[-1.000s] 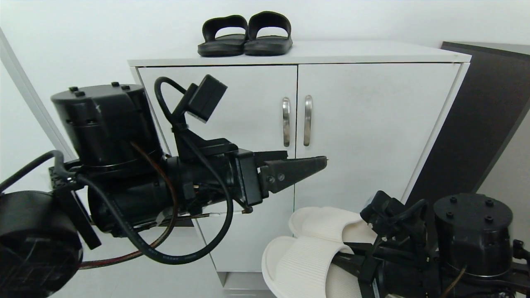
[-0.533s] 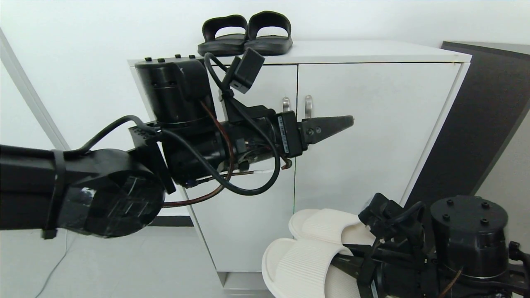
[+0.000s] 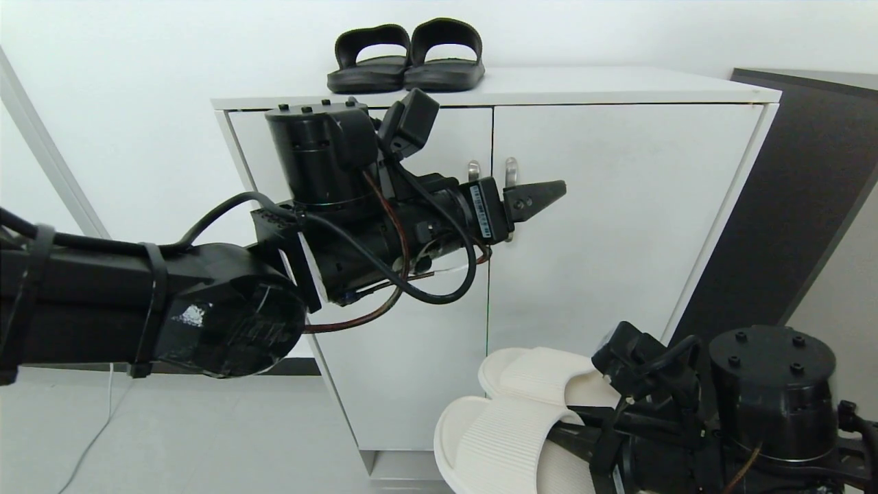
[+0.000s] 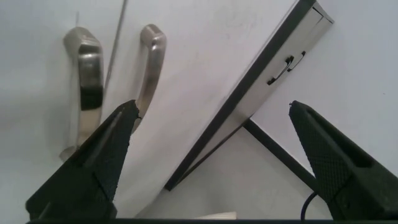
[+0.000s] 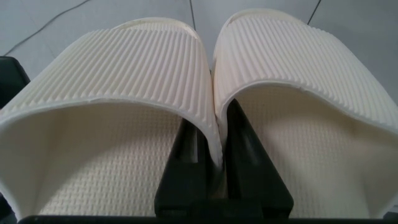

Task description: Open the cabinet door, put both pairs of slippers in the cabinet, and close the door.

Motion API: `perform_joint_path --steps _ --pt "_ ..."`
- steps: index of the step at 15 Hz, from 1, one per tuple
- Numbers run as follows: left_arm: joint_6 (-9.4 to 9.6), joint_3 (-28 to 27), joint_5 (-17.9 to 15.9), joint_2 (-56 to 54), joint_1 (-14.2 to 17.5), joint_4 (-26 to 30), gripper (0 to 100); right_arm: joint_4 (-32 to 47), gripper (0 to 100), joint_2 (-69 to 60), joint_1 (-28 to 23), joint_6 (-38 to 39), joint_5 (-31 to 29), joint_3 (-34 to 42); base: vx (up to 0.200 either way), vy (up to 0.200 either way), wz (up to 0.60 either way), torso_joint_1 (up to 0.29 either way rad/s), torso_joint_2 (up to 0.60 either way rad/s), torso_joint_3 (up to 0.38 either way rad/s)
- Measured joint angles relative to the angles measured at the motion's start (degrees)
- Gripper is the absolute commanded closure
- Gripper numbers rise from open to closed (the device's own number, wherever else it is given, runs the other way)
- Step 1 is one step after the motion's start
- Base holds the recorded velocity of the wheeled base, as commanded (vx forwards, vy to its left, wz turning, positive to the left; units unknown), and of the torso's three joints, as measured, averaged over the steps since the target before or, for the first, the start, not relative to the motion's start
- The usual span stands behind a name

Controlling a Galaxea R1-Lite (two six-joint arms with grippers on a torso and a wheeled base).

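The white cabinet [image 3: 617, 206] has both doors shut, with two metal handles [image 3: 510, 167] at the centre seam. My left gripper [image 3: 555, 188] hovers open just in front of the handles; in the left wrist view its fingers [image 4: 112, 149] spread wide, with the right door's handle [image 4: 149, 68] beside one fingertip, apart from it. A black pair of slippers [image 3: 408, 58] rests on the cabinet top. My right gripper [image 5: 208, 158] is low at the front right, shut on the touching inner straps of the white slippers [image 3: 507, 425], which hang side by side.
A dark panel [image 3: 789, 206] stands against the cabinet's right side. A white wall runs behind, with a slanted grey bar [image 3: 41, 151] at the left. A thin cable [image 3: 96, 432] lies on the grey floor at the lower left.
My left arm has risen and reached forward, bringing its gripper from below the handles up to their level. The right arm with the white slippers has barely moved.
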Motion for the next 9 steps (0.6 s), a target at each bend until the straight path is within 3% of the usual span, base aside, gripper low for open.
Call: perform_joint_path --steps 9 --pt "0.0 -3.62 -0.11 4.22 1.57 0.52 0 0.0 100 0.01 0.02 -0.02 0.0 0.23 0.0 0.0 0.0 0.0 0.0 0.0"
